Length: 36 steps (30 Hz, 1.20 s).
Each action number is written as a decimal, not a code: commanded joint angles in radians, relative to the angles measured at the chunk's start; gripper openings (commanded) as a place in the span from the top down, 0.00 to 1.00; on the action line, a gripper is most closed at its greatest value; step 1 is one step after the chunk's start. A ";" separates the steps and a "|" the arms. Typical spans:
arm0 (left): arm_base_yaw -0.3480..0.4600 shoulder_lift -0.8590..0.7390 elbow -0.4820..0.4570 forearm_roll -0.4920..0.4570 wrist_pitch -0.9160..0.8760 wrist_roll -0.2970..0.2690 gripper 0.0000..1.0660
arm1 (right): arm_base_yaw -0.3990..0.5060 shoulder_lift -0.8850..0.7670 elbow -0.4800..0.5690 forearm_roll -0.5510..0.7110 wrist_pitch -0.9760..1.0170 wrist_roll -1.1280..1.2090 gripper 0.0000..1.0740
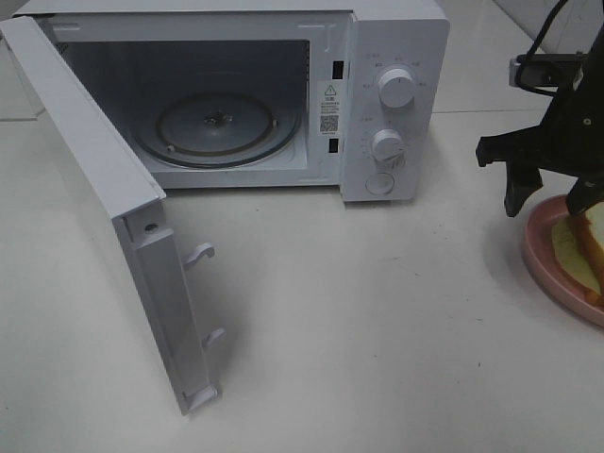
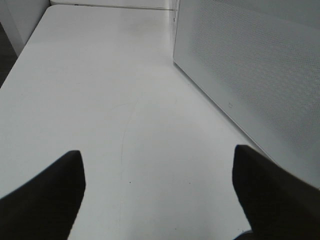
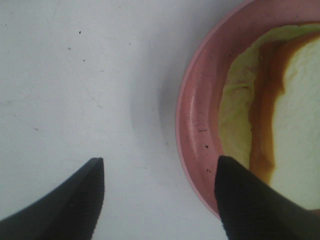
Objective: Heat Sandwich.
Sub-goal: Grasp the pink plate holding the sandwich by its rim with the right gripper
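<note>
The sandwich point(image 1: 587, 241) has white bread, an orange-brown crust and pale yellow-green filling. It lies on a pink round plate point(image 1: 545, 262) at the right edge of the table. My right gripper point(image 1: 547, 200) hovers open over the plate's left rim. In the right wrist view the gripper point(image 3: 160, 165) straddles the plate rim point(image 3: 197, 115), one finger over the table and one over the sandwich point(image 3: 295, 115). The white microwave point(image 1: 396, 57) stands at the back with its door point(image 1: 85, 179) swung wide open to the left and its glass turntable point(image 1: 217, 127) bare. My left gripper point(image 2: 159, 152) is open and empty.
The left gripper is out of the exterior view; its wrist view shows it over bare table beside a perforated white microwave wall point(image 2: 260, 75). The open door juts far forward on the left. Two knobs point(image 1: 394, 90) sit on the microwave's right panel.
</note>
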<state>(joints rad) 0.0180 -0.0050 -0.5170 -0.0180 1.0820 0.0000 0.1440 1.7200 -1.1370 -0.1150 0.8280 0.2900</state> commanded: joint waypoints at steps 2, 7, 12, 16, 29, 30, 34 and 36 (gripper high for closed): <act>-0.005 -0.017 0.002 -0.001 -0.013 0.000 0.28 | -0.004 0.058 0.008 -0.009 -0.023 0.010 0.41; -0.005 -0.017 0.002 -0.001 -0.013 0.000 0.28 | -0.004 0.115 0.008 -0.020 -0.041 0.010 0.41; -0.005 -0.017 0.002 -0.001 -0.013 0.000 0.28 | -0.004 0.152 0.008 -0.054 -0.055 0.019 0.42; -0.005 -0.017 0.002 -0.001 -0.013 0.000 0.28 | -0.017 0.185 0.008 -0.098 -0.072 0.061 0.42; -0.005 -0.017 0.002 -0.001 -0.013 0.000 0.28 | -0.039 0.191 0.008 -0.102 -0.107 0.067 0.44; -0.005 -0.017 0.002 -0.001 -0.013 0.000 0.28 | -0.039 0.191 0.008 -0.102 -0.107 0.067 0.44; -0.005 -0.017 0.002 -0.001 -0.013 0.000 0.28 | -0.039 0.194 0.008 -0.101 -0.107 0.067 0.45; -0.005 -0.017 0.002 -0.001 -0.013 0.000 0.28 | -0.039 0.198 0.008 -0.101 -0.108 0.067 0.45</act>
<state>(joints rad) 0.0180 -0.0050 -0.5170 -0.0180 1.0820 0.0000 0.1090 1.9090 -1.1370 -0.2100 0.7260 0.3520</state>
